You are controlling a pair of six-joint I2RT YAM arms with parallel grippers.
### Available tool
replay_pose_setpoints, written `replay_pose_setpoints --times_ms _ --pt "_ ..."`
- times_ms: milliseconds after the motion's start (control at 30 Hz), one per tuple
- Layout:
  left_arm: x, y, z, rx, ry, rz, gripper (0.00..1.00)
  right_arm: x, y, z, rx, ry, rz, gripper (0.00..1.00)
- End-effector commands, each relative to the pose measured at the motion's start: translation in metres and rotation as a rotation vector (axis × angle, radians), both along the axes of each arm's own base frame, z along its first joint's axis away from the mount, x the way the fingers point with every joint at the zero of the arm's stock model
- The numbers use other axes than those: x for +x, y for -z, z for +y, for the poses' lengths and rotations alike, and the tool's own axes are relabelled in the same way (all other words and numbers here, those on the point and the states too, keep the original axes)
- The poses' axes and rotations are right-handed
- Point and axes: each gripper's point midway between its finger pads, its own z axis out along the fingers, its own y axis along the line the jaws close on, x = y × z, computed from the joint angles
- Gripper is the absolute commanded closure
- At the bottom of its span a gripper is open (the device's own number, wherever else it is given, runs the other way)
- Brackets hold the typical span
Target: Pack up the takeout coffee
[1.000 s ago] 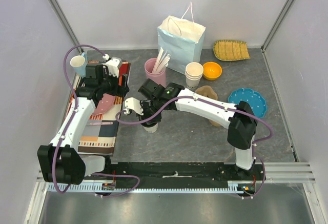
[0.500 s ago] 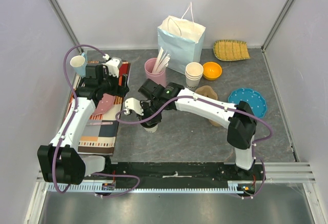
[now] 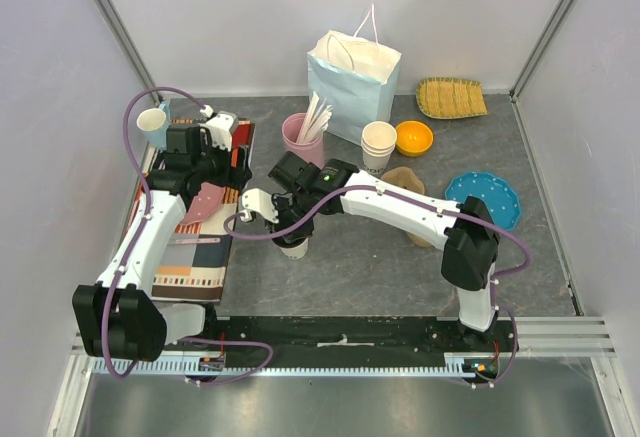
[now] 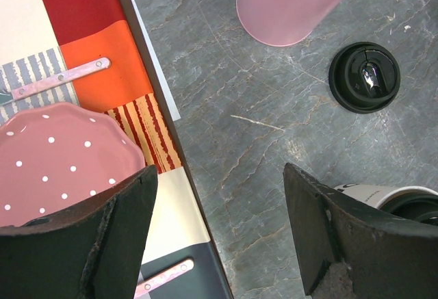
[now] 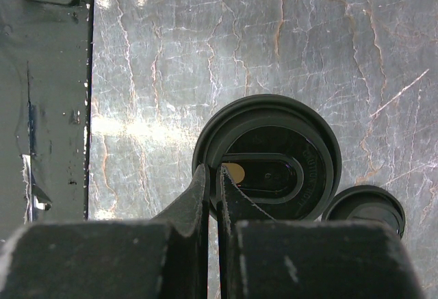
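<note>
The takeout coffee (image 3: 294, 248), a small white paper cup with a black lid (image 5: 274, 155), stands on the grey table left of centre; its edge also shows in the left wrist view (image 4: 404, 200). My right gripper (image 5: 213, 176) is directly above it, with the jaws pinched on the lid's near rim; in the top view it is over the cup (image 3: 285, 229). My left gripper (image 4: 219, 176) is open and empty, hovering over the mat's right edge (image 3: 238, 172). The pale blue paper bag (image 3: 352, 82) stands open at the back.
A loose black lid (image 4: 364, 77) lies beside the cup. Nearby are a pink cup of straws (image 3: 300, 132), a stack of lidless white cups (image 3: 378, 145), an orange bowl (image 3: 414, 137), a blue plate (image 3: 483, 199), a pink dotted plate (image 4: 61, 155) on a striped mat (image 3: 190, 247) and a mug (image 3: 153, 122).
My right wrist has stayed still over the cup. The cup and the left arm have not moved.
</note>
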Motion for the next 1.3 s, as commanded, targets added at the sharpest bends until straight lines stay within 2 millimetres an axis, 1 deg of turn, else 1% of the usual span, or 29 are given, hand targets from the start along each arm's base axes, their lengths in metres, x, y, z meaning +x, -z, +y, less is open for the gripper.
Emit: replay_pose_setpoints --times_ms 0,167,533,700,767,1067,1267 --pt "0.0 -0.011 -0.002 0.01 0.035 -0.049 0.19 0.0 -0.002 0.005 0.02 -0.014 0.009 1.0" --pt "-0.001 -0.011 -0.001 0.011 0.032 -0.052 0.19 0.002 0.005 0.003 0.008 -0.007 0.025 1.0" --pt "0.0 -0.011 0.0 0.014 0.033 -0.05 0.19 -0.002 0.005 0.0 0.007 0.003 0.041 1.0" --pt "0.001 -0.011 -0.001 0.013 0.034 -0.05 0.19 -0.004 -0.006 0.002 0.034 0.002 0.042 1.0" --pt "0.001 -0.011 -0.001 0.013 0.036 -0.05 0.19 -0.005 -0.008 0.002 0.037 -0.001 0.042 1.0" --pt "0.001 -0.011 0.0 0.016 0.033 -0.049 0.19 -0.004 0.004 0.001 0.013 -0.002 0.05 1.0" --pt "0.001 -0.011 0.0 0.018 0.036 -0.053 0.19 -0.007 0.012 0.0 0.002 -0.006 0.066 1.0"
